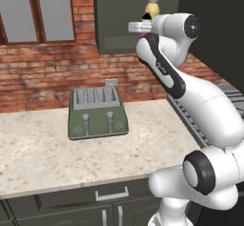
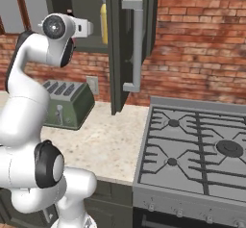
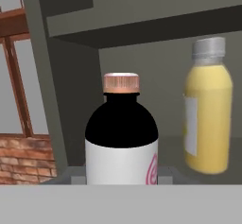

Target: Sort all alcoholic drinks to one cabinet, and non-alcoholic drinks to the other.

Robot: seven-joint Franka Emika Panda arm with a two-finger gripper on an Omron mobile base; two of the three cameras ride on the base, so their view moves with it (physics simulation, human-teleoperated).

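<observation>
Close up in the hand view, a bottle (image 3: 121, 138) with a black upper body, a pinkish cap and a white label with a pink mark sits between my fingertips (image 3: 71, 175). My gripper (image 3: 122, 176) is shut on it. To its right a tall yellow bottle (image 3: 207, 119) with a pale cap stands inside the open dark grey-green wall cabinet (image 1: 119, 29), under its inner shelf (image 3: 142, 27). From the left base, the gripper (image 1: 144, 21) reaches into the cabinet just below the yellow bottle (image 1: 152, 5). I cannot tell whether the held bottle rests on the cabinet floor.
The cabinet door (image 2: 115, 54) with its long pale bar handle (image 2: 136, 44) stands open right of my arm. A green toaster (image 1: 97, 113) sits on the speckled counter (image 1: 43, 158) below. A gas stove (image 2: 202, 145) lies to the right, a window (image 1: 38, 10) to the left.
</observation>
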